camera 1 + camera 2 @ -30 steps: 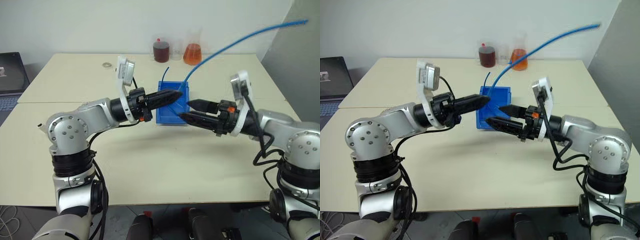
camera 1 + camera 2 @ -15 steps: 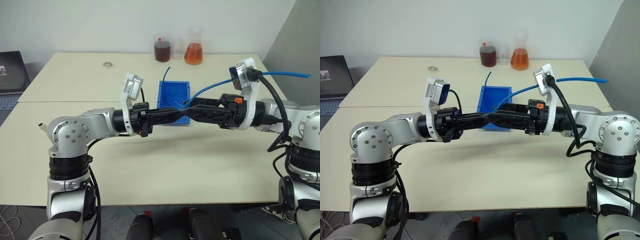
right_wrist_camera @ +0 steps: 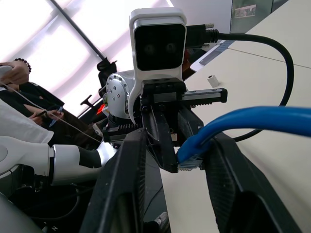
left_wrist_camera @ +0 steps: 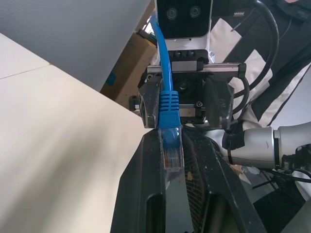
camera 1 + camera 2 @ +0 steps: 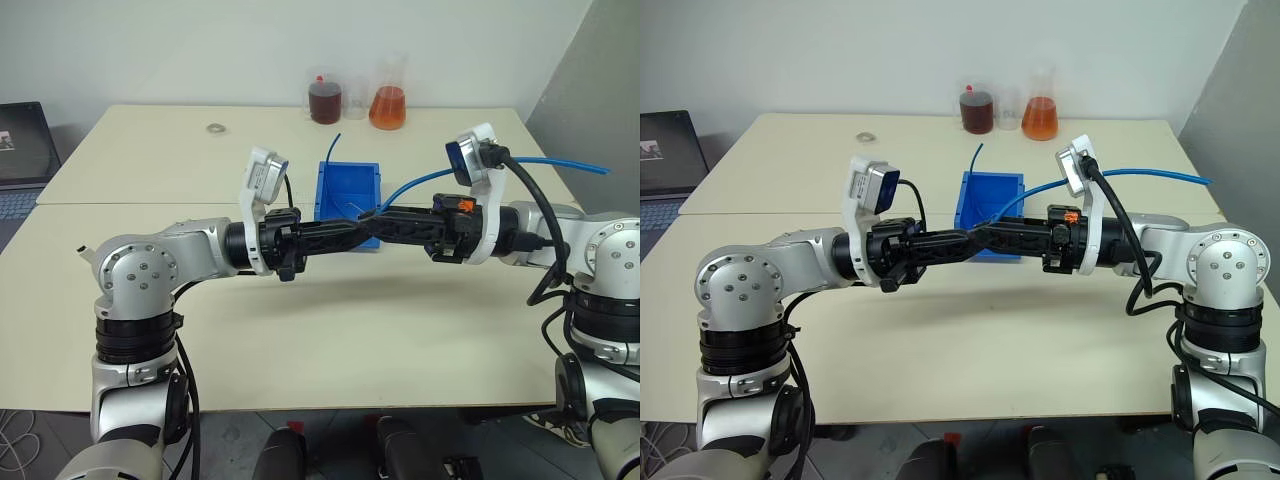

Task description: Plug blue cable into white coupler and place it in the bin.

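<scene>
Currently my left end effector (image 5: 358, 232) is pinching shut, and my right end effector (image 5: 372, 222) is closing around the blue cable (image 4: 169, 108) near its plug, mid-frame above the table (image 5: 330, 330). I am seeing the coupler on the table at the left. Plugging and placing into the bin (image 5: 345, 186) behind are remaining.
</scene>
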